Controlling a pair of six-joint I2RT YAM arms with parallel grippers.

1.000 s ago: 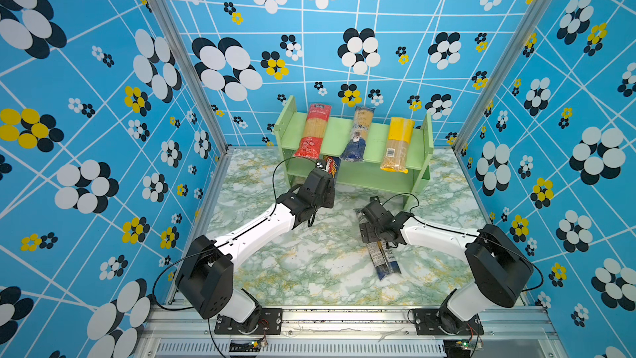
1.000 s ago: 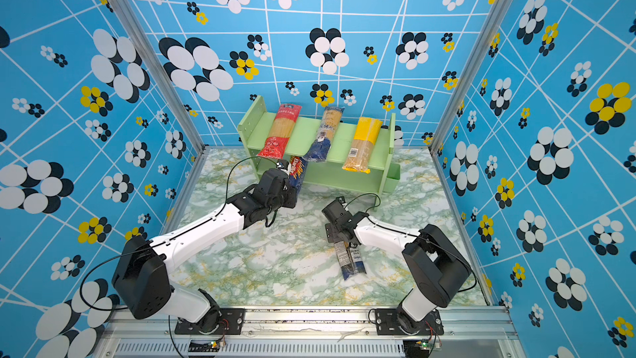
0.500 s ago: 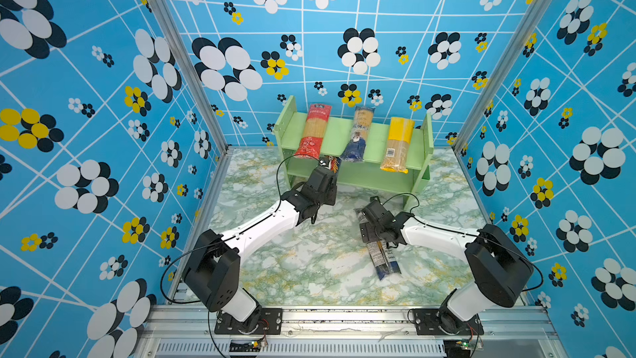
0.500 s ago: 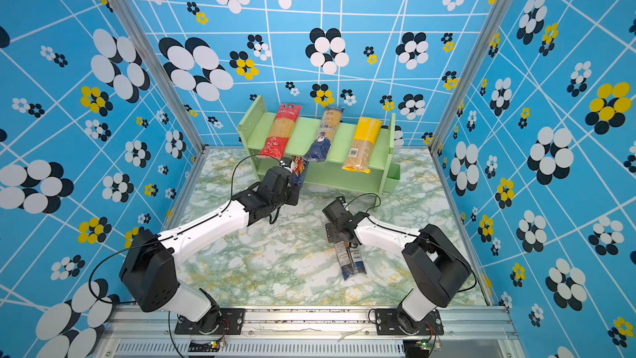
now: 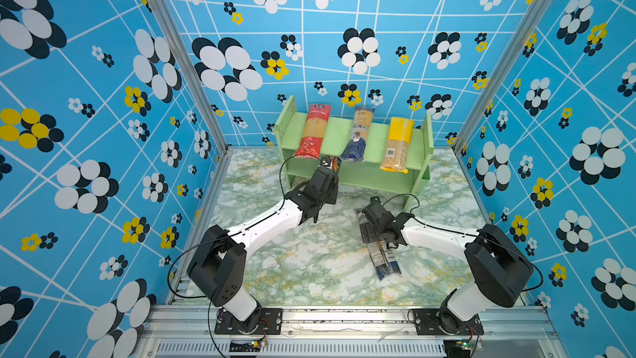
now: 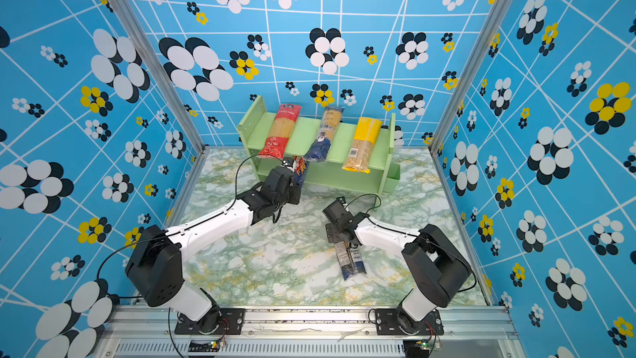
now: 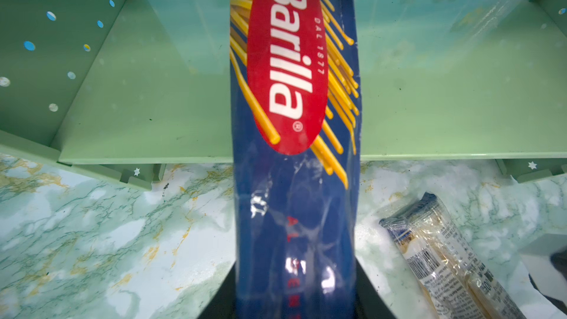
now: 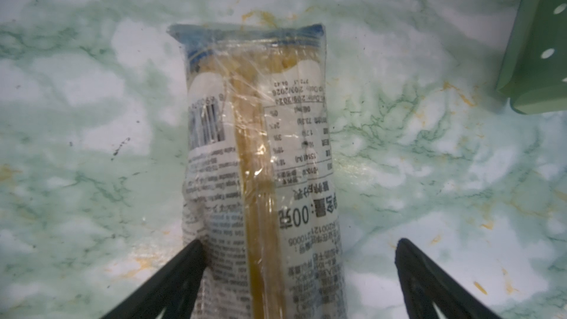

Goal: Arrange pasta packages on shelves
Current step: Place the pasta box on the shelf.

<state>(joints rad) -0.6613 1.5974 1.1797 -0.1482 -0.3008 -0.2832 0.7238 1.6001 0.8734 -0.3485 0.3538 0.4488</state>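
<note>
The pale green shelves [image 5: 377, 139] stand at the back, and the top tier holds three pasta packages: red [image 5: 314, 132], clear with a navy end [image 5: 359, 136] and yellow-topped [image 5: 397, 146]. My left gripper [image 7: 294, 302] is shut on the dark blue Barilla pack [image 7: 294, 87]. The pack's far end reaches over the lower tier [image 7: 153, 72]. In both top views only its tip [image 6: 299, 167] shows under the top tier. My right gripper [image 8: 297, 259] stands open astride the clear pack with the white label [image 8: 260, 148], which lies flat on the table [image 5: 385, 260]. One finger touches its edge.
The marble-patterned table [image 5: 309, 263] is walled in by blue flowered panels on three sides. The shelf's right side panel [image 8: 540, 44] stands close to my right gripper. A metal rail [image 5: 344, 315] runs along the front edge.
My left arm has pushed forward toward the shelf, carrying the Barilla pack farther in under the top tier. The right arm and its pack have not moved.
</note>
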